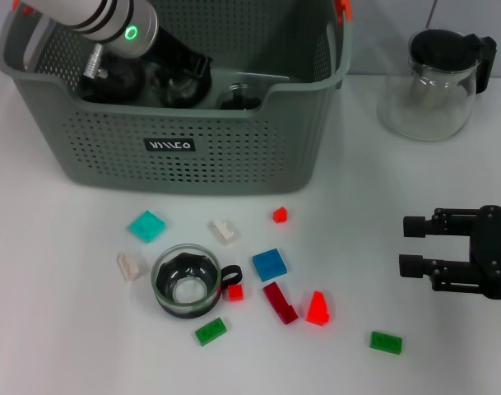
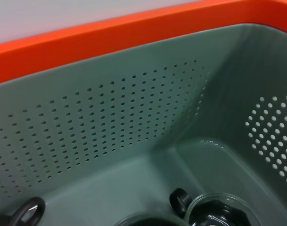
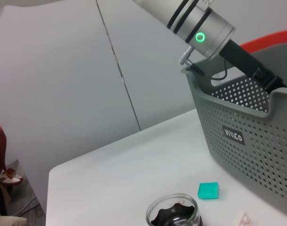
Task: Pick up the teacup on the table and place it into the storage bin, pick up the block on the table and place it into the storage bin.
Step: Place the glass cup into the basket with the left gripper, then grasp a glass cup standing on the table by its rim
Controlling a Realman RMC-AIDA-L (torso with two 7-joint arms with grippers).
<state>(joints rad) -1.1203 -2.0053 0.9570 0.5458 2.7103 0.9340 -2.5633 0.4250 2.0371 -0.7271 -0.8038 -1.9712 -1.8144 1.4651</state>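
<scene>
1. Currently we see the left gripper (image 1: 180,78) down inside the storage bin (image 1: 184,156); we cannot tell how its fingers stand.
2. We note glass cups (image 2: 218,212) on the bin floor.
3. One teacup (image 1: 187,281) stands on the table (image 1: 61,329) in front of the bin, among scattered blocks; a blue block (image 1: 269,264) lies just beside it.
4. The right gripper (image 1: 415,247) hovers spread, well apart from the cup, near a pitcher (image 1: 427,82).

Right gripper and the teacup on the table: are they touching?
Apart. The head view shows the right gripper far off to the side of the teacup, with a few blocks between them.
</scene>
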